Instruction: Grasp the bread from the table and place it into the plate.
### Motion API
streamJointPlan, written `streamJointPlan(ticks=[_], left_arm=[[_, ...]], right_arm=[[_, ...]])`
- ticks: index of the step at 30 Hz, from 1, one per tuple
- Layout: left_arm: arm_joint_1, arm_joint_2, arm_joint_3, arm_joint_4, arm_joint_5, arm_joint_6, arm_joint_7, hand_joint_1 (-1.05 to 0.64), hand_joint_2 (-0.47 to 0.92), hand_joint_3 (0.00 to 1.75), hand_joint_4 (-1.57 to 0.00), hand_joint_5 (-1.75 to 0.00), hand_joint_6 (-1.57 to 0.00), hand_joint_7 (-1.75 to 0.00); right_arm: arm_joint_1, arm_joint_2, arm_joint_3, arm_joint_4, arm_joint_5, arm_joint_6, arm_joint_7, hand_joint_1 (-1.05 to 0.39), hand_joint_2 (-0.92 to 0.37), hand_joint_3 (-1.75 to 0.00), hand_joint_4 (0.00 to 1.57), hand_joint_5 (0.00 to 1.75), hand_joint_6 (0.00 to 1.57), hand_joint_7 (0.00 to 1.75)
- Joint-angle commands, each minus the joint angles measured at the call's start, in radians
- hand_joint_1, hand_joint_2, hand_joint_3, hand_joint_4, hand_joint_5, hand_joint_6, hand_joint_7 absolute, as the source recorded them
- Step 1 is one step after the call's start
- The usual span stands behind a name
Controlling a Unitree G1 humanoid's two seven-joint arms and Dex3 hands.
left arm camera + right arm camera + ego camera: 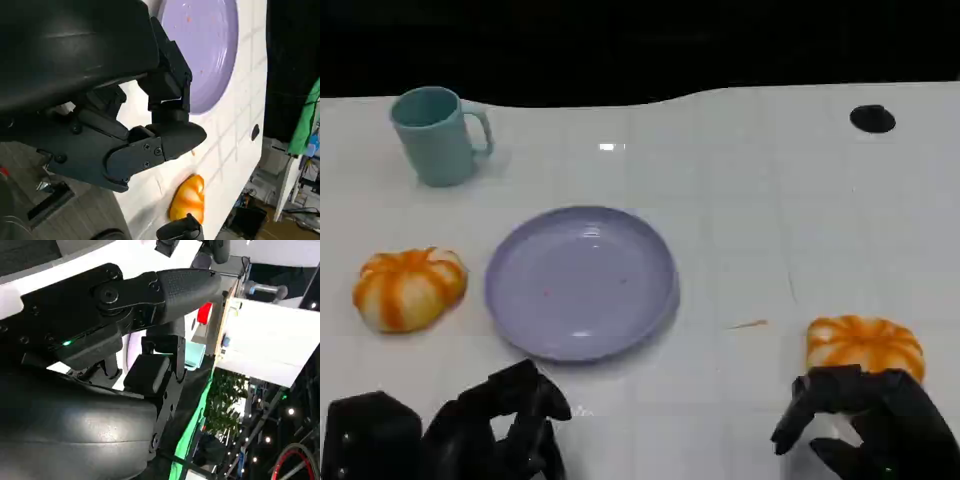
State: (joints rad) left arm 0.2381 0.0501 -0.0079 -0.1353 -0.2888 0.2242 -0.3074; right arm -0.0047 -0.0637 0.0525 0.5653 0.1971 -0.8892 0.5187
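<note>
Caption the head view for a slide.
Right hand poised beside one bread; purple plate awaits, empty.

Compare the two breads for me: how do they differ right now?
The left bread lies clear of the left hand; the right bread sits right at the right hand's fingers, partly hidden. The left bread lies nearer the plate. Both are orange-and-white striped, on the table.

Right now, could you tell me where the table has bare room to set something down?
Bare: the stretch right of the plate up to the black spot. Crowded: the left side, with the cup and left bread.
</note>
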Motion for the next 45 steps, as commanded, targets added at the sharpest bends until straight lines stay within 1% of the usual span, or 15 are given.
streamJointPlan(ticks=[1, 7, 13, 20, 25, 37, 39, 43, 45], left_arm=[[-0.003, 0.007, 0.004, 0.008, 0.018, -0.026, 0.009, -0.68, 0.80, 0.80, -0.90, -1.75, -0.69, -1.59], [-0.003, 0.009, 0.004, 0.007, 0.017, -0.021, 0.007, -0.68, 0.80, 0.79, -0.91, -1.75, -0.70, -1.59], [-0.002, 0.009, 0.001, 0.009, 0.027, -0.029, 0.012, -0.68, 0.80, 0.78, -0.91, -1.75, -0.70, -1.58], [-0.002, 0.007, 0.002, 0.006, 0.031, -0.028, 0.005, -0.69, 0.80, 0.77, -0.91, -1.75, -0.71, -1.58], [-0.001, 0.008, 0.002, 0.001, 0.033, -0.029, 0.004, -0.68, 0.80, 0.76, -0.90, -1.75, -0.69, -1.57], [-0.004, 0.008, 0.004, 0.013, 0.032, -0.040, 0.000, -0.68, 0.81, 0.76, -0.89, -1.75, -0.69, -1.56], [-0.005, 0.008, 0.002, 0.016, 0.035, -0.046, 0.000, -0.68, 0.81, 0.76, -0.89, -1.75, -0.68, -1.56], [-0.009, 0.007, -0.004, 0.019, 0.043, -0.050, 0.004, -0.68, 0.81, 0.76, -0.89, -1.75, -0.68, -1.56], [-0.013, 0.008, -0.003, 0.028, 0.040, -0.060, -0.005, -0.68, 0.82, 0.76, -0.90, -1.75, -0.68, -1.57]], right_arm=[[0.002, -0.008, -0.011, -0.003, 0.003, -0.002, -0.002, -1.04, -0.92, -0.30, 0.96, 1.22, 1.08, 0.80], [0.005, -0.007, -0.010, -0.009, 0.007, 0.007, -0.002, -1.04, -0.92, -0.30, 0.96, 1.22, 1.08, 0.80], [-0.003, -0.008, -0.012, 0.010, 0.010, -0.007, 0.007, -1.04, -0.92, -0.30, 0.96, 1.22, 1.08, 0.80], [0.003, -0.008, -0.012, -0.004, 0.012, 0.010, 0.009, -1.04, -0.92, -0.30, 0.97, 1.22, 1.09, 0.80], [-0.003, -0.007, -0.015, 0.008, 0.008, -0.007, 0.008, -1.04, -0.92, -0.30, 0.97, 1.21, 1.09, 0.80], [-0.010, -0.002, -0.019, 0.019, 0.024, -0.019, 0.022, -1.04, -0.92, -0.31, 0.96, 1.21, 1.07, 0.79], [-0.010, 0.000, -0.020, 0.014, 0.044, -0.004, 0.034, -1.03, -0.92, -0.29, 0.96, 1.20, 1.07, 0.78], [-0.030, 0.001, -0.031, 0.029, 0.076, -0.006, 0.063, -1.02, -0.92, -0.26, 0.95, 1.14, 1.04, 0.69], [-0.045, -0.003, -0.042, 0.036, 0.051, -0.034, 0.045, -1.01, -0.92, -0.26, 0.92, 1.09, 0.99, 0.64]])
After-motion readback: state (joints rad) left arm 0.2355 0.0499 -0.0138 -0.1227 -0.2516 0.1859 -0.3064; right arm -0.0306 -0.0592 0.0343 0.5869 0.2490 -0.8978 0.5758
